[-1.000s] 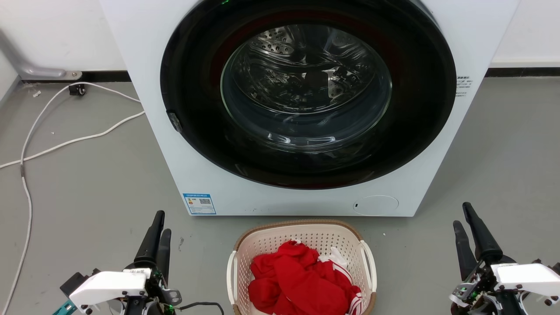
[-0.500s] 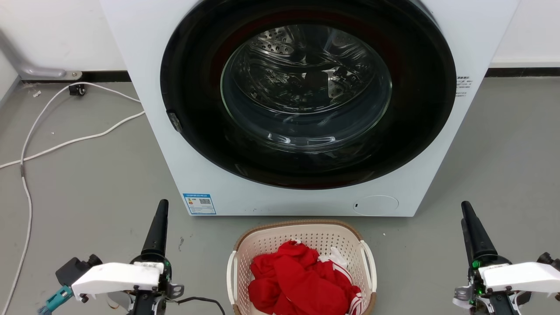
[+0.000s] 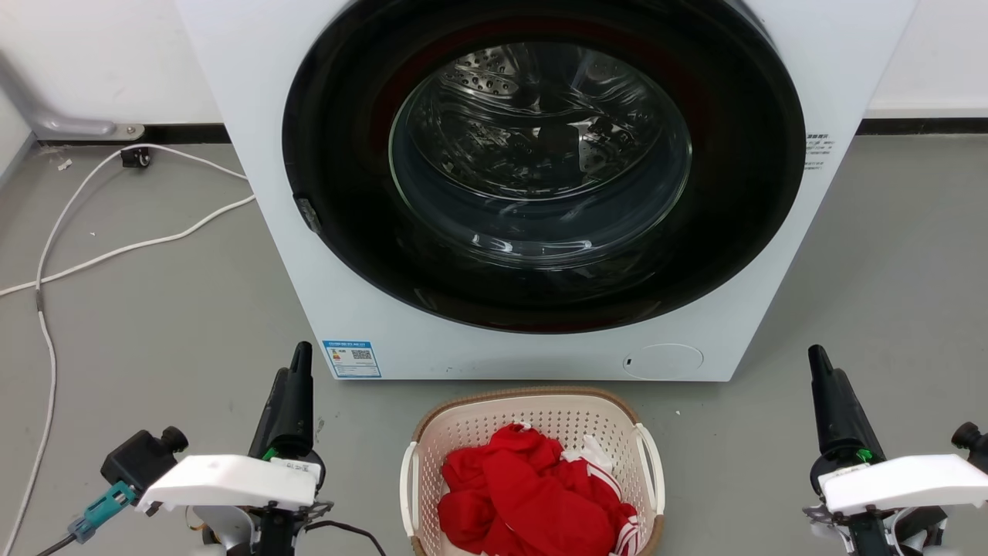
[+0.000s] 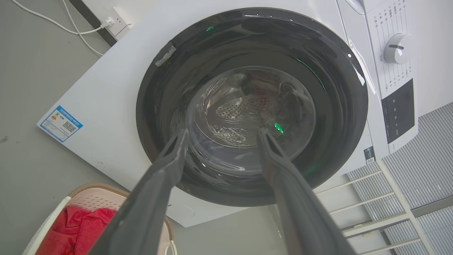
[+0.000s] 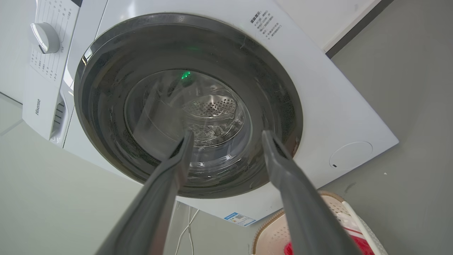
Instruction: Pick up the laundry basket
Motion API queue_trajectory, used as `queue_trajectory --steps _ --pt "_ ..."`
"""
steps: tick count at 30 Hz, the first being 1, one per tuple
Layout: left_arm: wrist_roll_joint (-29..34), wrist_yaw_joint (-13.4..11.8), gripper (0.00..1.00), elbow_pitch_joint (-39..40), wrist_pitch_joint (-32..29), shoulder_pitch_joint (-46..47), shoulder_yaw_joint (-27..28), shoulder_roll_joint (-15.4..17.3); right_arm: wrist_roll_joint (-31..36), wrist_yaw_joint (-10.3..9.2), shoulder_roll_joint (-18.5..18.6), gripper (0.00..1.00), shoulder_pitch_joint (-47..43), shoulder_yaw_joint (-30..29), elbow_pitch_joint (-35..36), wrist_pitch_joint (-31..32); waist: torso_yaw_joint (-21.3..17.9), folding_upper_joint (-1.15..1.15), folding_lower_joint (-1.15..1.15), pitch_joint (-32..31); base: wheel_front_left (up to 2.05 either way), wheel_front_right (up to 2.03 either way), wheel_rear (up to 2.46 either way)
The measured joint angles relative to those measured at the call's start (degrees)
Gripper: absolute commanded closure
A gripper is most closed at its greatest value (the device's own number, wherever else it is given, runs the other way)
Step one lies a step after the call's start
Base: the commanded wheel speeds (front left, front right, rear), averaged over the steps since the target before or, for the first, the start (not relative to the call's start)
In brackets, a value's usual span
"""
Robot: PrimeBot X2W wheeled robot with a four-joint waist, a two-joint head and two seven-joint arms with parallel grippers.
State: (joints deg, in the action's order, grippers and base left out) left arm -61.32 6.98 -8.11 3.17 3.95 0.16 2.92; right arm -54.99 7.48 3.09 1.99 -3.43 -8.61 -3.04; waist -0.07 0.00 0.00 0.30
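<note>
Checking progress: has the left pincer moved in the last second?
Yes. In the head view the left pincer has advanced toward the washer: its tips rose from level with the blue label's bottom to its top.

The left pincer [image 4: 223,130] is gaping toward the washer [image 4: 106,102]. The basket [image 4: 92,198] is sitting in front of the washer, holding red cloth [image 4: 76,228].

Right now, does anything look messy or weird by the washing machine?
Nothing looks spilled or broken. The laundry basket sits upright on the floor in front of the washer, with the red clothes heaped inside it. The only untidy thing is a loose white cable snaking across the floor to the washer's left.
</note>
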Motion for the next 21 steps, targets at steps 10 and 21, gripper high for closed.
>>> queue_trajectory --steps 10,21 --pt "12.0 -0.9 0.0 0.5 1.8 0.0 -1.5 0.0 10.9 0.01 0.0 0.0 -0.9 0.3 1.5 -0.9 0.0 0.0 0.0 0.0 0.0 0.0 0.0" --pt "25.9 -2.5 0.0 -0.4 4.0 0.0 -3.3 0.3 23.2 0.01 -0.1 0.0 -2.1 0.2 3.6 -0.6 -0.1 0.0 0.0 0.1 0.0 0.0 0.0"
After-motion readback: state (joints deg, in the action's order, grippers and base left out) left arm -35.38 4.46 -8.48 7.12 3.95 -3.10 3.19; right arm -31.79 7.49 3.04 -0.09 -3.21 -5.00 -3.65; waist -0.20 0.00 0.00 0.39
